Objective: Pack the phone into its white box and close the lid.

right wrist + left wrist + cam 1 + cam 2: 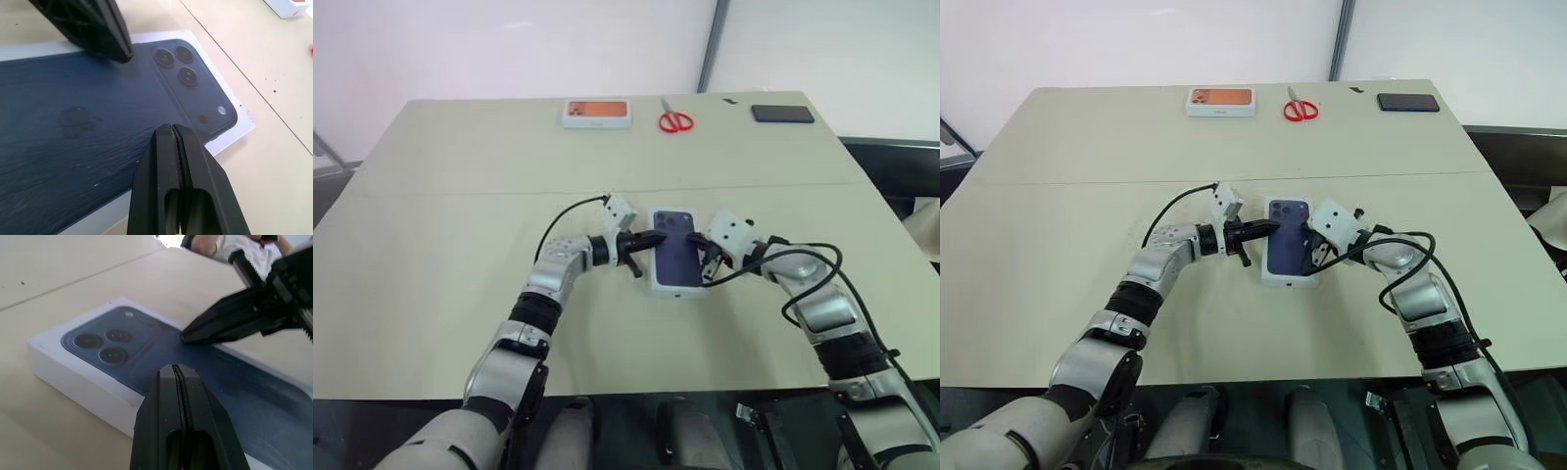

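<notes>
I see both my left gripper (651, 238) and right gripper (701, 257) pinched closed, empty, tips pressing the lid (674, 257) mid-table.

Both head views look forward and down from above the near edge of the tabletop (431, 255), taking in its whole surface to the far edge. They share the same scene, barely offset sideways. Each wrist camera sits low and very close over the lid (98, 362), looking along its own closed jaws from opposite long sides, so both show the lid's printed face and the other arm's jaws.
</notes>
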